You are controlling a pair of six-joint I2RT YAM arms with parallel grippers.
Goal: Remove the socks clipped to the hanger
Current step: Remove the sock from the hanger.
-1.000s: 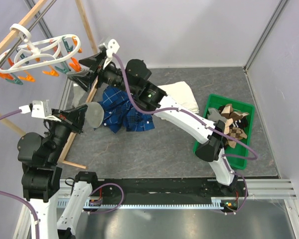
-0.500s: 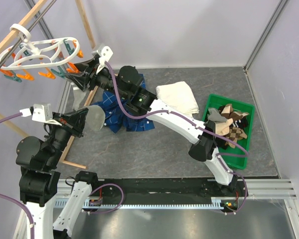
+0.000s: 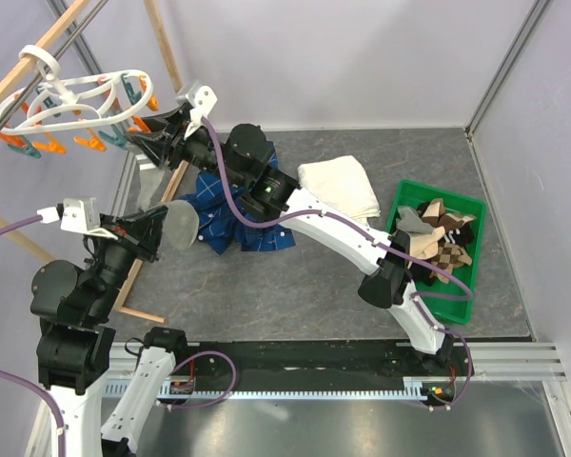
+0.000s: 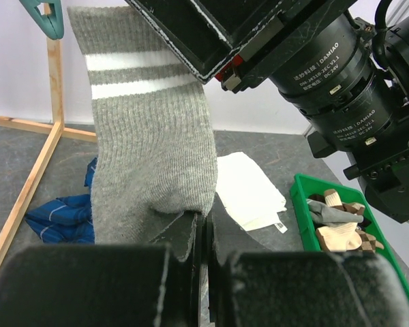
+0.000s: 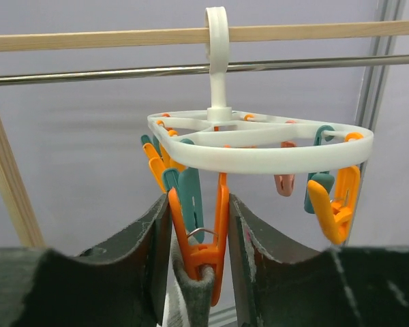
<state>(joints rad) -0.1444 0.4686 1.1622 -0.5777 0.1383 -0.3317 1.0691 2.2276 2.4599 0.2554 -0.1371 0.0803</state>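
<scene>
Top external, left to right: hanger [image 3: 71, 100] hooked on the rack pole [image 3: 24, 59] at far left, clips dangling, nearly all bare. Left hand [image 3: 162, 229] sits below it, clamped tight on the low end of a grey striped sock [image 3: 181, 221]. Left wrist view shows that sock hanging down from above, stripes up top. Right hand [image 3: 157, 143] reaches up under the hanger. Right wrist view shows it narrowed onto an orange clip [image 5: 201, 235], pads against both clip arms, and the clip bites the sock's top edge. Next come a blue shirt [image 3: 236, 217] and a white towel [image 3: 338, 188] on the surface. Green bin [image 3: 443, 191] at far right holds several socks [image 3: 443, 243]: checkered, black, beige.

Progress: most socks look binned. The grey one is the only one seen clipped, so it's likely the last. Left to do: squeeze clip, pull sock free, bin it.

Writing: "DAMIAO" on the right arm's motor [image 4: 330, 65]; the finer line beneath isn't surely readable.
</scene>
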